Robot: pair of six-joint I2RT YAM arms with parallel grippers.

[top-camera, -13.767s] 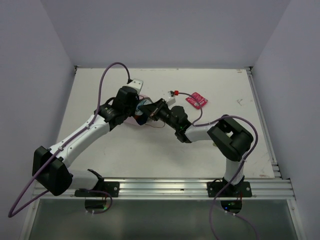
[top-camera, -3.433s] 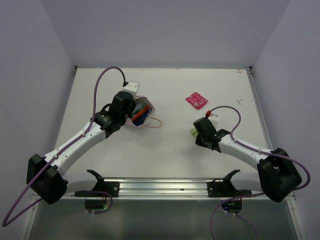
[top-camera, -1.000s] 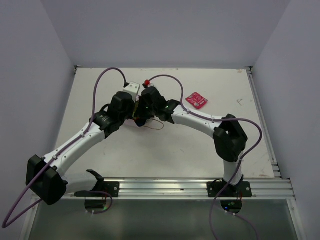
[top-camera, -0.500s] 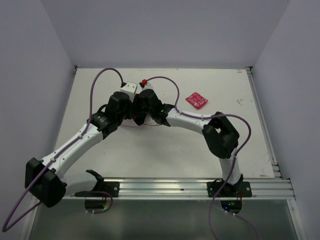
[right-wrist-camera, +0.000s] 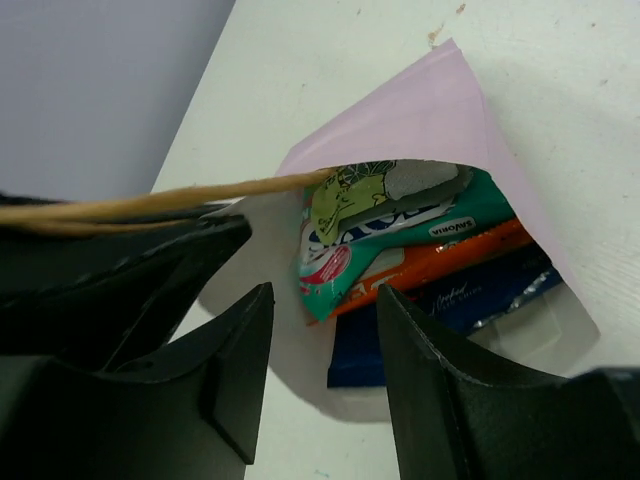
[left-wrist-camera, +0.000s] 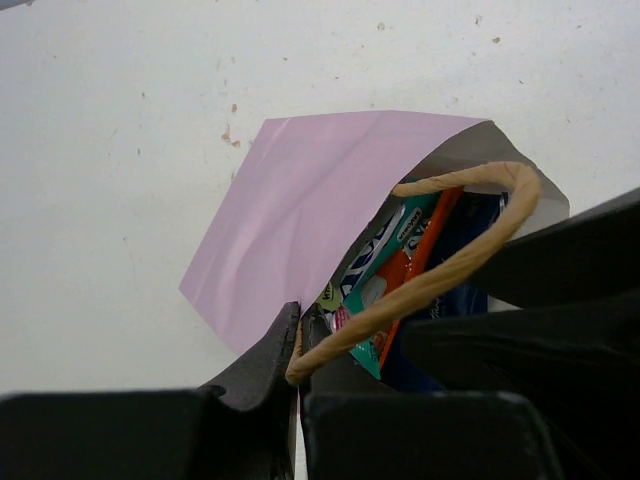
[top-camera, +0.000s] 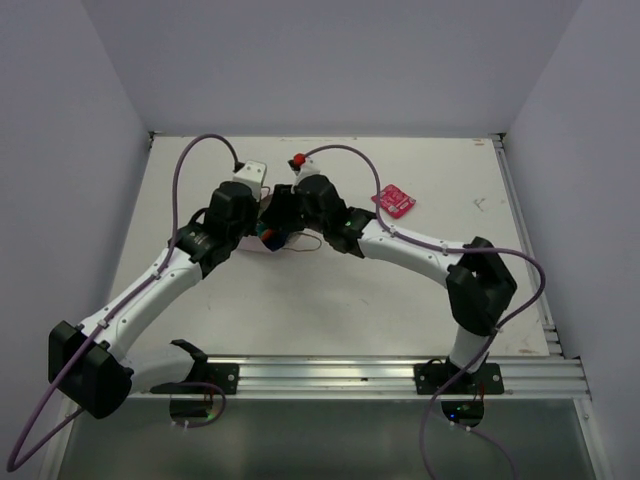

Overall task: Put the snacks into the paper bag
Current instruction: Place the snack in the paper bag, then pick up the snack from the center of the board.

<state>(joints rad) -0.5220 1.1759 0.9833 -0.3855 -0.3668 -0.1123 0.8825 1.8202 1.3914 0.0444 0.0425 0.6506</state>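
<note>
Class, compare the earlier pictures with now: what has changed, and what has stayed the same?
The right claw carried the yellow-green packet leftward into the paper bag and let go. The left claw still grips the bag's rim; the pink-red packet has not moved.

The left arm (top-camera: 150,285) reaches from its base at the near left corner up and to the right, its wrist bent down toward the middle of the table. The left gripper (left-wrist-camera: 298,315) is closed tight, its two fingertips pressed together on the rim of the paper bag (left-wrist-camera: 300,200). The right arm (top-camera: 420,250) rises from its base, folds at the elbow and stretches left, so both wrists meet nearly head to head. The right gripper (right-wrist-camera: 322,295) points left toward the bag, tilted a little down, with its jaws parted and holds nothing.
</note>
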